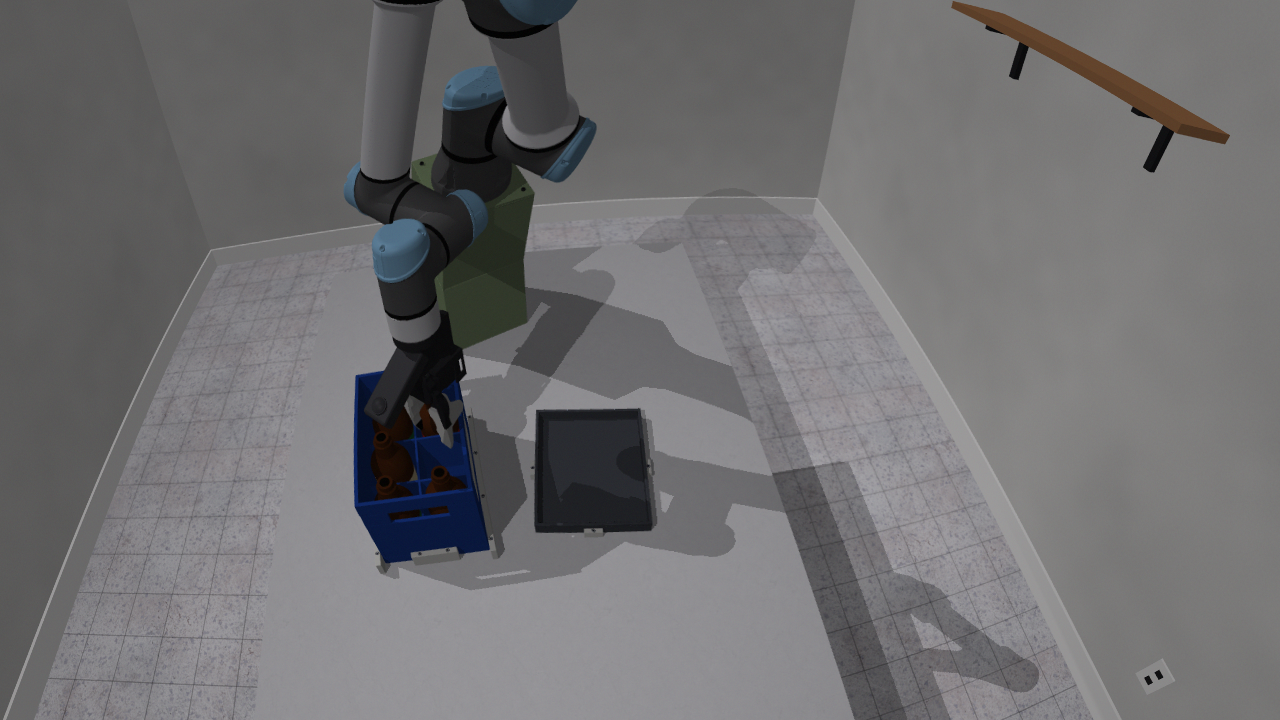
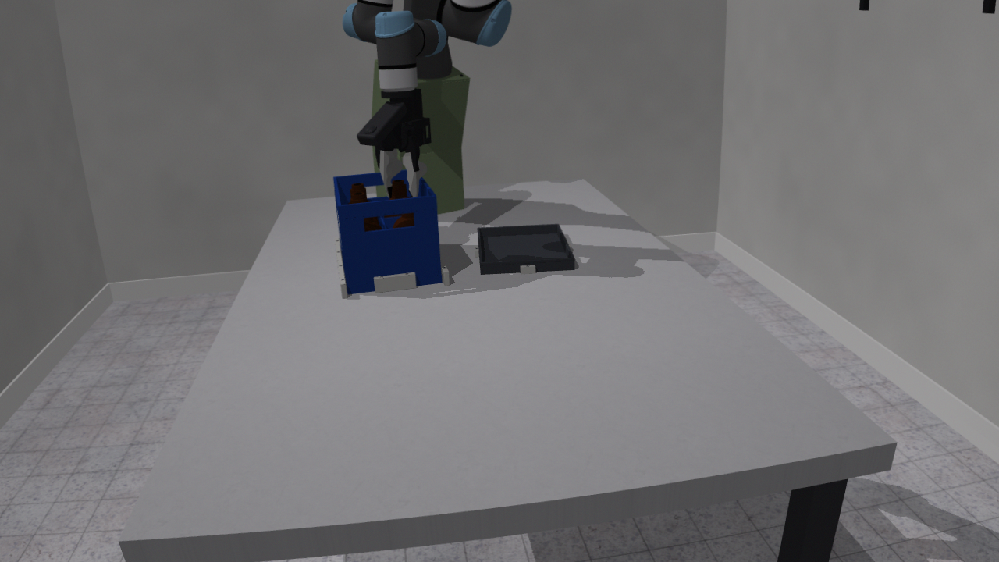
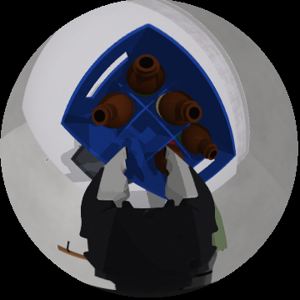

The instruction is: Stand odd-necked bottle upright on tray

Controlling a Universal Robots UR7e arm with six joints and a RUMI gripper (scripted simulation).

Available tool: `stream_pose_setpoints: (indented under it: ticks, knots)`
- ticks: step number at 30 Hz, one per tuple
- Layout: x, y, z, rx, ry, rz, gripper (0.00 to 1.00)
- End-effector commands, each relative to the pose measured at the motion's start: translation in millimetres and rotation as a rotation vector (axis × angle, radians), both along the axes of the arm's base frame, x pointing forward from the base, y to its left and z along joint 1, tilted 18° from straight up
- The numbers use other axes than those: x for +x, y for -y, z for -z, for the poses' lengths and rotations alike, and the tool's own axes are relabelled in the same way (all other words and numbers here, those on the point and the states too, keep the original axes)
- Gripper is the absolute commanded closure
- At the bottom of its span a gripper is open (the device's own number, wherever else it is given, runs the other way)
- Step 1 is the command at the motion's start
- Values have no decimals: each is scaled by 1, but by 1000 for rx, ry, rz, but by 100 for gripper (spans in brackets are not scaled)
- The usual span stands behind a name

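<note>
The crate (image 1: 420,528), lower left of centre in the top view, looks like smooth blue plastic. Its bottles (image 3: 145,74) are glossy brown (glass, by the sheen). The tray (image 1: 593,470) is dark and faintly reflective. The counter (image 2: 488,391) is matt pale grey; the shelf (image 1: 1092,71) at upper right looks wooden.
</note>
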State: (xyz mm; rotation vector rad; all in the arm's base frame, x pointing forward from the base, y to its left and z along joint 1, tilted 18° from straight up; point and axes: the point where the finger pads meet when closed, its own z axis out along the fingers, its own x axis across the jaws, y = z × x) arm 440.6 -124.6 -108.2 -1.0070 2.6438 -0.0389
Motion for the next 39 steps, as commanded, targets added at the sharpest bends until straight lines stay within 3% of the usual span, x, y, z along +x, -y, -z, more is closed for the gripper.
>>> stream_pose_setpoints:
  ticks: [1,33,34,39]
  knots:
    - [0,0,0,-1,1,0,62]
    - [0,0,0,-1,1,0,62]
    - [0,0,0,-1,1,0,100]
    - [0,0,0,-1,1,0,100]
